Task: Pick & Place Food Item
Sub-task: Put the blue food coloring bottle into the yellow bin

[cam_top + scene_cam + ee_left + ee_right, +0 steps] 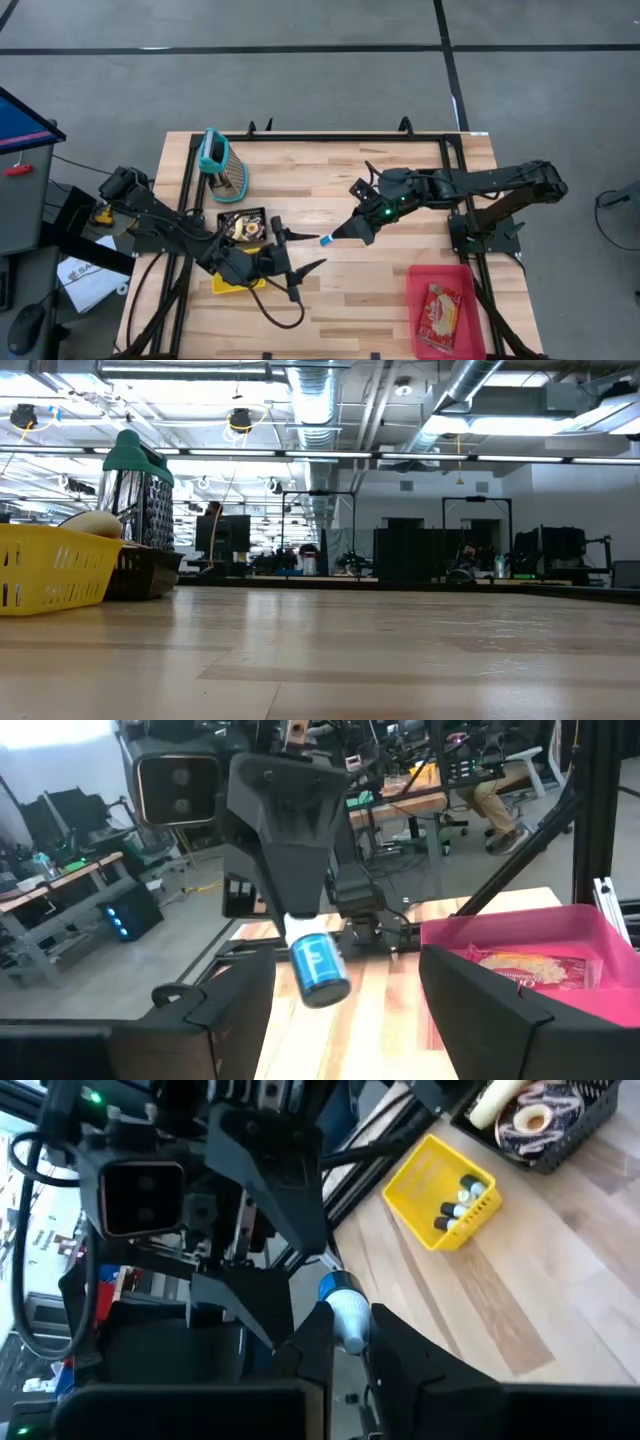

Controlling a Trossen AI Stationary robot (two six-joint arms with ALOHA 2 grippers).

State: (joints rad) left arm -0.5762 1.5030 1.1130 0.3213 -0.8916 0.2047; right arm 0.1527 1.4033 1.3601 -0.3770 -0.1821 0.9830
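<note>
Jaws of the right gripper (338,235) are nearly closed and pinch a small white tube with a blue cap (326,240). It is in the air above the middle of the surface (330,160), with the capped end sticking out past the fingertips toward the other arm. Jaws of the left gripper (303,250) stand wide apart and hold nothing. The left wrist view shows its two fingers (225,1010) on both sides of the tube with clear space between, so they touch nothing. Both arms are raised, and the low view shows no gripper near the boards. I judge that the step in hand is a passing of the tube between the two arms, although I cannot tell in which direction it goes. To do it well, the open jaws should come around the free capped part, centred, and close fully before the right jaws let go, because the tube is round and smooth and could roll out or drop. Both wrists should be steady at that moment. Possible places for it are the yellow basket (238,280) under the left arm, which already has similar small tubes inside, and the red bin (412,300) near the front right corner, which holds a snack packet (443,312). A black basket (243,226) of food and a grater (226,165) stand just beside and behind the yellow one, so the path should avoid them.
</note>
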